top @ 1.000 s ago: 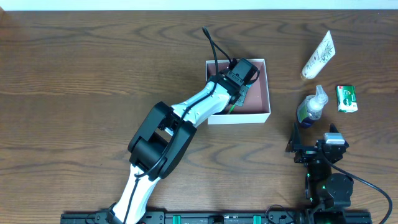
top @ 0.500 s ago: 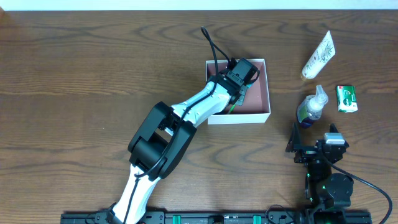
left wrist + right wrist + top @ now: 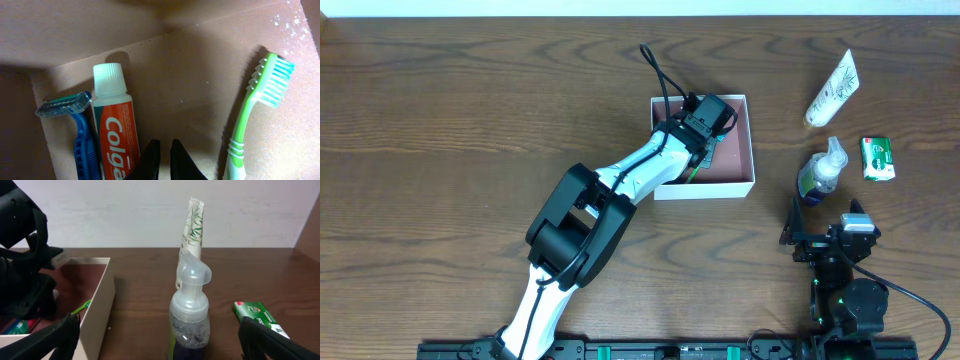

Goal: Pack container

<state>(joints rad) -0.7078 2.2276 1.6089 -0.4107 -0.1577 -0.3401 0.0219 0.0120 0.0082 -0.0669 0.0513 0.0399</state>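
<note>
Overhead, the container (image 3: 735, 150) sat on the table (image 3: 470, 120), right of centre, its pink inside facing up. The left gripper (image 3: 161, 150) reached down into it, jaws pressed together and holding nothing. On the container's floor lay a razor (image 3: 75, 120) and a toothpaste tube (image 3: 115, 135) side by side, with a green toothbrush (image 3: 255, 110) apart from them. Outside the container, off its right wall, stood a pump bottle (image 3: 823, 170), with a white tube (image 3: 832, 88) and a small green box (image 3: 877, 158) farther out. The right gripper (image 3: 825, 218) waited near the bottle, clear of the container, jaws spread wide and empty.
</note>
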